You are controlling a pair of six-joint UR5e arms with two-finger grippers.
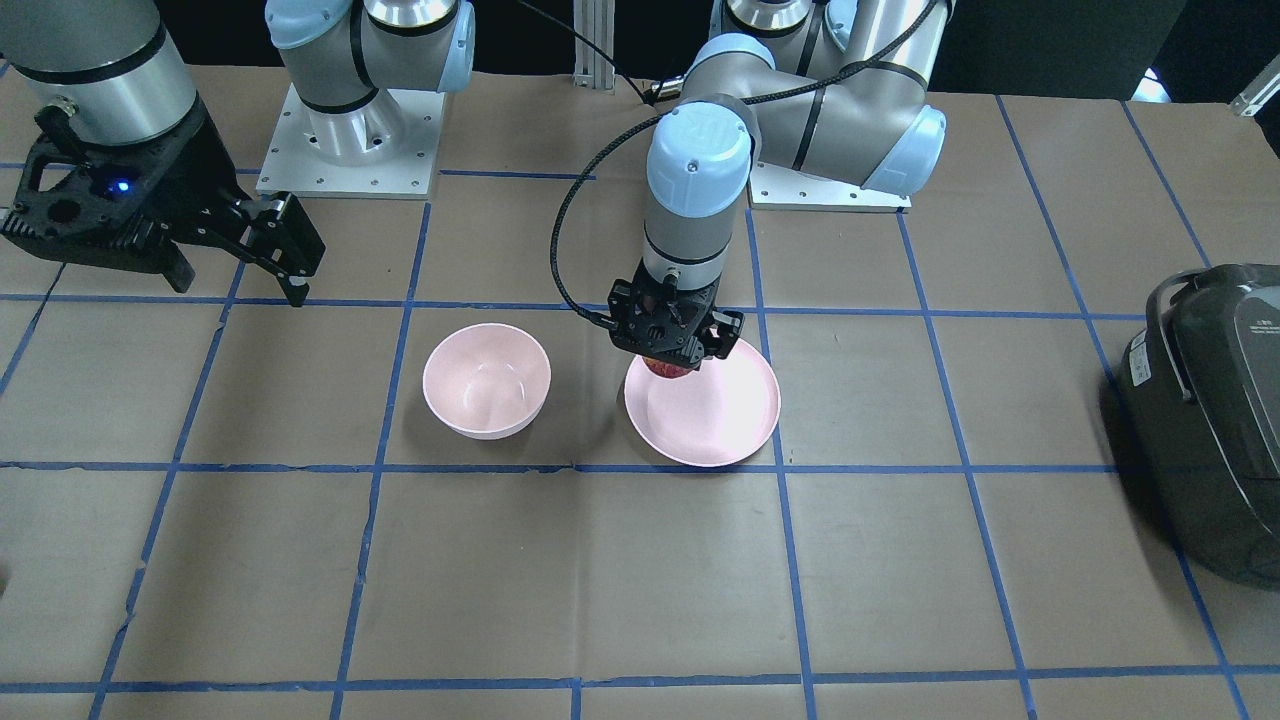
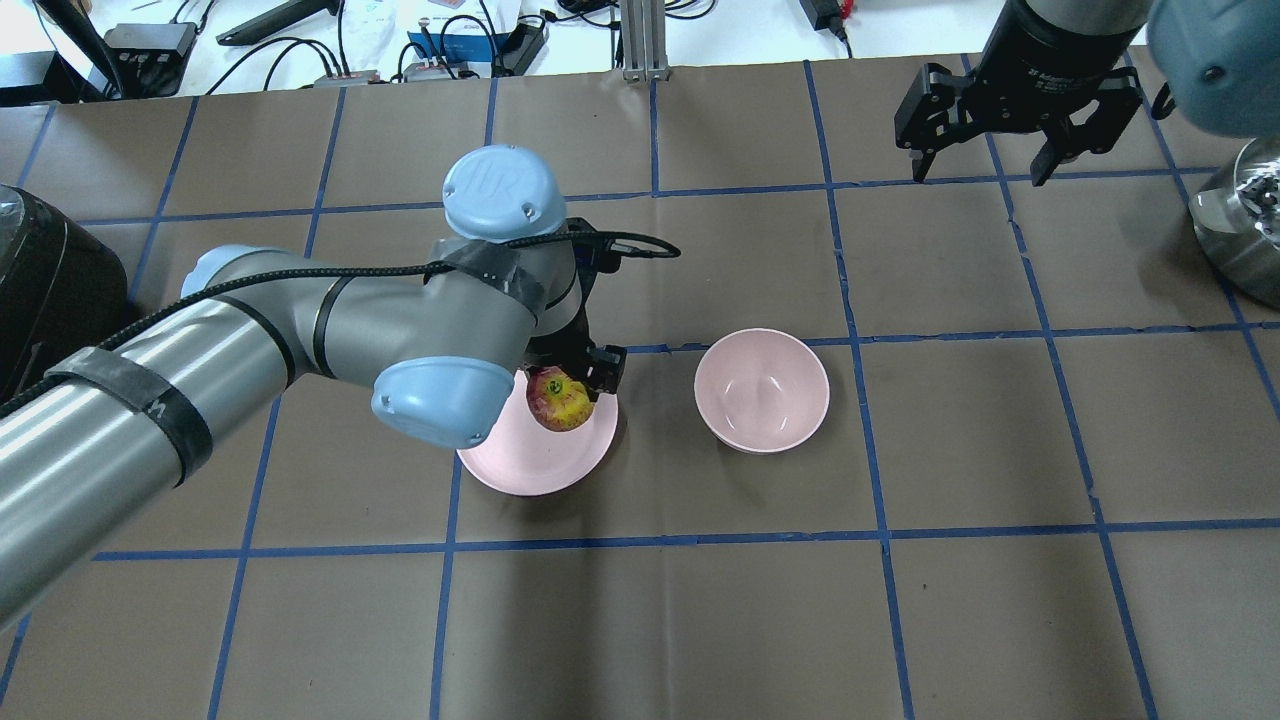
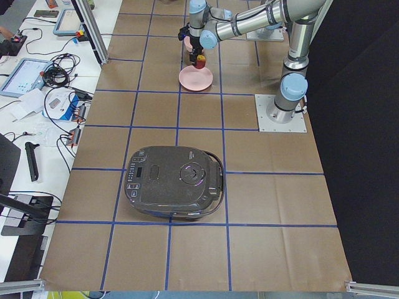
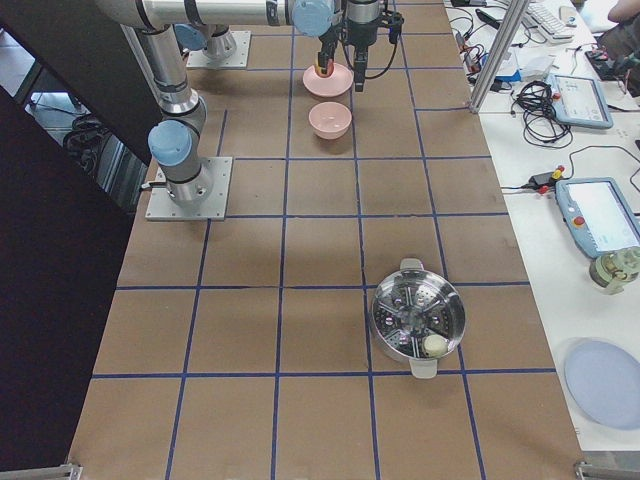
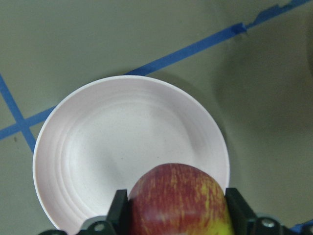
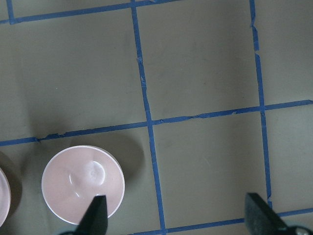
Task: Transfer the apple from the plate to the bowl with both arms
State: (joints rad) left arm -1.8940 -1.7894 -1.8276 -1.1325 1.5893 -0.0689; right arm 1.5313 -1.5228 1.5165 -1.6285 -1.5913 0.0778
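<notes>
Across-table view: left gripper [image 1: 675,355] points straight down over the bowl-side part of the plate [image 1: 715,420], clamped on the apple [image 1: 668,370]; only a sliver of red shows under the black gripper body. Bowl [image 1: 487,385] sits upright on the tabletop [image 1: 600,580] just beside the plate, not touching it. Right gripper [image 1: 240,285] hangs high toward the robot's right, well apart from both dishes, blue light on. Black rice cooker [image 1: 1210,400] sits at the tabletop's end on the robot's left. Overhead: apple's yellow top shows between the left gripper's fingers [image 2: 606,368], over the plate's bowl-side rim; right gripper is spread wide, far from plate and bowl. Left side view: apple hangs in the gripper over the plate's far rim, so it's off the plate. Right side view: bowl nearer, plate behind it, apple over the plate; steel steamer pot [image 4: 418,320] stands well apart on the near half of the tabletop. Left wrist: apple pinched between both fingers, red skin with yellow streaks, bare plate below and beyond it on the brown tabletop. Right wrist: fingertips [image 6: 95,215] wide apart at the frame's bottom, bowl below near one of them, a sliver of the plate's rim at the frame's left edge.
</notes>
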